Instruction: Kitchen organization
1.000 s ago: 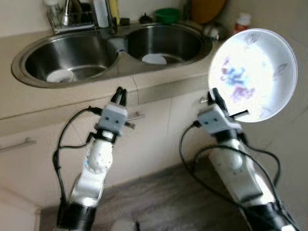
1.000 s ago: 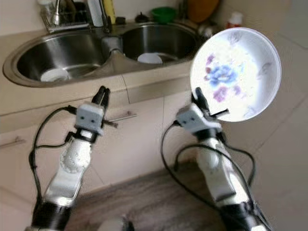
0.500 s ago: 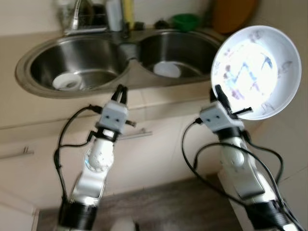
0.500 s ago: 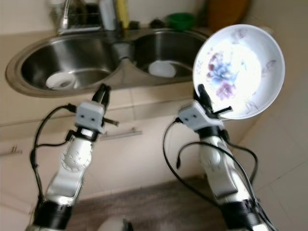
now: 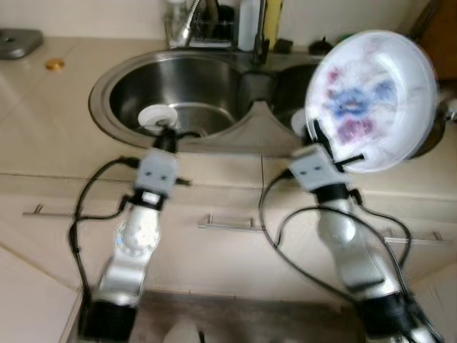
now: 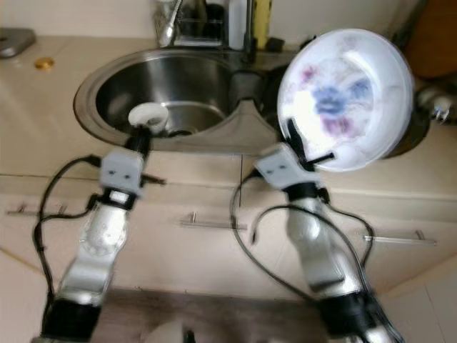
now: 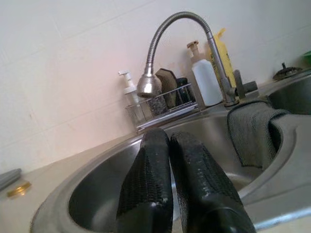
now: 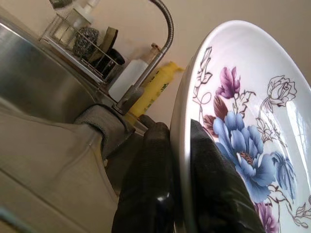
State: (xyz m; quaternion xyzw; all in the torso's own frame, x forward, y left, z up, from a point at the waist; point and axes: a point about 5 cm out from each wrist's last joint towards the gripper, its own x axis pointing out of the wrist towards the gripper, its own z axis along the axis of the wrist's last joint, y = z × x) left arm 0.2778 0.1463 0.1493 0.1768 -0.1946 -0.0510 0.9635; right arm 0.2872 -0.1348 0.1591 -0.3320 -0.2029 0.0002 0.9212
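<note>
While our right pincer (image 8: 177, 145) is clamping the rim of the flowered plate (image 5: 371, 100) upright above the bench (image 5: 50, 121) edge, just beside the sink (image 5: 178, 86), we are holding our left pincer (image 7: 170, 165) closed and empty before the left basin, facing the faucet (image 7: 165, 43).

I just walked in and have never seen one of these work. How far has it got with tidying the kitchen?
Done: nothing clearly finished. In hand: the right gripper pinches the rim of a flowered plate, held up on edge in front of the double sink. The left gripper is shut and empty near the sink's front edge. Left: setting the plate down; a white dish sits in the left basin.
</note>
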